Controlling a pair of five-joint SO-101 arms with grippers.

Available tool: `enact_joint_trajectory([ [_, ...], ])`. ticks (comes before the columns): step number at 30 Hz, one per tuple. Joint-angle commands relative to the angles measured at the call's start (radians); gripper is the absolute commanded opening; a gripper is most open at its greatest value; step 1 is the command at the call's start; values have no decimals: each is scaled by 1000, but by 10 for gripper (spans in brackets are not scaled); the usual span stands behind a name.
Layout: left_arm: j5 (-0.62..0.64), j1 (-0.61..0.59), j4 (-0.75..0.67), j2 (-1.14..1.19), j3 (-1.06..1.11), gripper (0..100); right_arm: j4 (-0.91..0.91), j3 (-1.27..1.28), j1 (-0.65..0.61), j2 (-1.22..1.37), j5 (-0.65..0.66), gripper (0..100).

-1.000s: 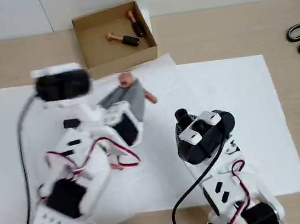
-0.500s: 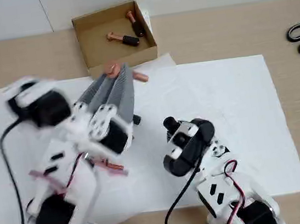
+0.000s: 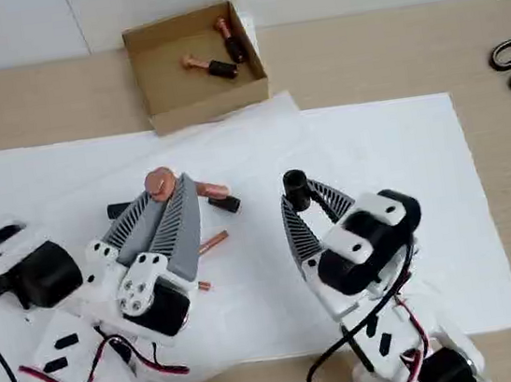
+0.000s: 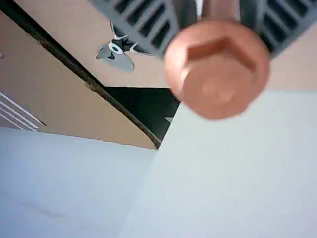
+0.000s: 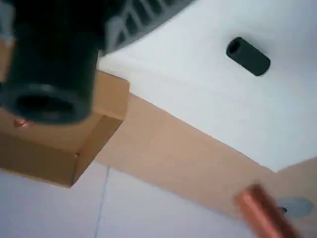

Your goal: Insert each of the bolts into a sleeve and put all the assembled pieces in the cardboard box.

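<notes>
So, the brown cardboard box [image 3: 160, 95] holds two assembled pieces [image 3: 213, 66]; my left gripper [image 3: 166, 191] clamps a copper hex bolt [image 3: 160, 181], right gripper [image 3: 299, 195] a black tubular sleeve [image 3: 294, 185].

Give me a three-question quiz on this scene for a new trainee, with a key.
1. How many assembled pieces lie in the cardboard box?
2. True or false: the right claw is empty.
3. The left claw grips: A) a screwdriver B) a copper bolt C) nothing.
Key: 1) two. 2) false, it holds a black sleeve. 3) B.
</notes>
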Motion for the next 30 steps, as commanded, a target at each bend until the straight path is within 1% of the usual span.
enact_joint_trajectory([
  [1,-37,5,-58,-18,8,6,-33,5,-4,-8,-17,5],
  [3,-41,6,-167,2,15,6,-110,86,-4,-8,-18,6],
  [5,-49,6,-252,35,25,6,-291,184,2,-8,-11,6],
  [8,-49,9,-269,81,28,6,-545,292,-10,-8,29,6],
  [10,-54,40,-273,97,16,6,-616,354,-38,-8,101,6],
  [12,-74,75,-299,106,4,6,-648,404,-76,-8,152,6],
  [14,-89,100,-324,121,19,6,-687,430,-111,-8,173,6],
  [16,-91,103,-333,144,36,6,-717,439,-127,-8,175,6],
  [20,-104,104,-327,172,47,6,-722,440,-128,-8,175,6],
  [23,-158,104,-290,173,56,6,-728,437,-127,-8,175,6],
  [27,-193,98,-241,167,45,6,-728,437,-124,-8,175,6],
  [30,-227,103,-176,167,1,6,-728,437,-124,-8,175,6],
])
